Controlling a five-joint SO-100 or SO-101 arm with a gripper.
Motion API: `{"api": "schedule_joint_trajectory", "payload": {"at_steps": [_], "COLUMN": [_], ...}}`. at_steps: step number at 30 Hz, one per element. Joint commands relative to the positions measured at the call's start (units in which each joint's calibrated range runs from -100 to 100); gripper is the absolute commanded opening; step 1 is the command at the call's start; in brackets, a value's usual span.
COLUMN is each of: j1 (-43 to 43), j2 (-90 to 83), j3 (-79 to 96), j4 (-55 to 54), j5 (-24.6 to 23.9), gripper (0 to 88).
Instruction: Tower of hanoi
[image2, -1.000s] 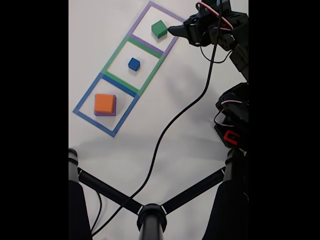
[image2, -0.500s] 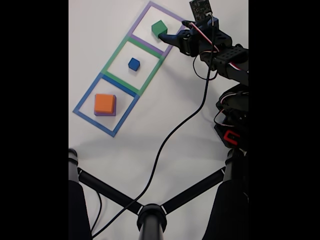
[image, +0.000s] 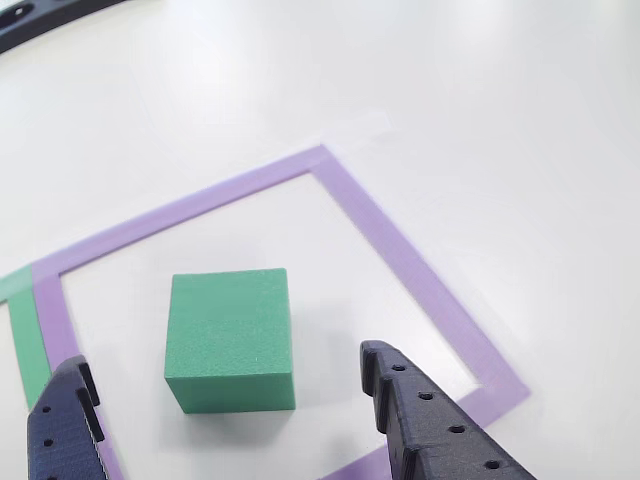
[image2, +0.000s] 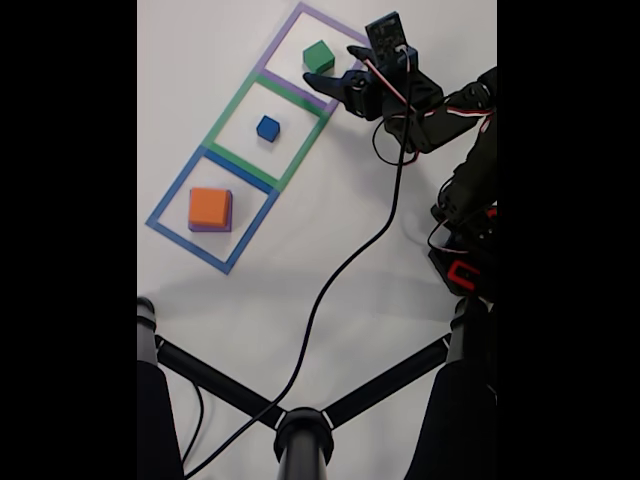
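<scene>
While the gripper (image: 230, 400) stands released, fingers (image: 420, 415) flanking but clear of the green cube (image: 230, 338), that cube sits inside the purple outline (image: 400, 255) (lower left part), at the gripper's 12 o'clock.

Surface: white matte tabletop (image2: 330, 200), smooth and plain, taking up the whole lit area in the fixed view and the whole field in the other view.
Floor markings: three flat square outlines in a diagonal row; purple outline (image2: 345, 88) uppermost, green outline (image2: 225, 115) in the middle, blue outline (image2: 170, 195) lowest, each sharing an edge with its neighbour.
Side margins: black bands down the left and right of the fixed view.
Stand: black tubular struts (image2: 215, 385) meeting at a round hub (image2: 303, 432) at the bottom edge.
Light: even, diffuse; soft shadows.
Walls, windows: cannot tell.
</scene>
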Motion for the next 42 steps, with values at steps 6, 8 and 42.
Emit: {"api": "schedule_joint_trajectory", "payload": {"at_steps": [6,8,42], "j1": [-0.7,-0.78,-2.3], "j2": [9.08,10.84,13.49], "j3": [-8.13,-9.4,-10.68], "j4": [-6.42,-7.15,-7.88], "j5": [0.99,0.99,0.99], "gripper": [31.2,31.0,4.8]}}
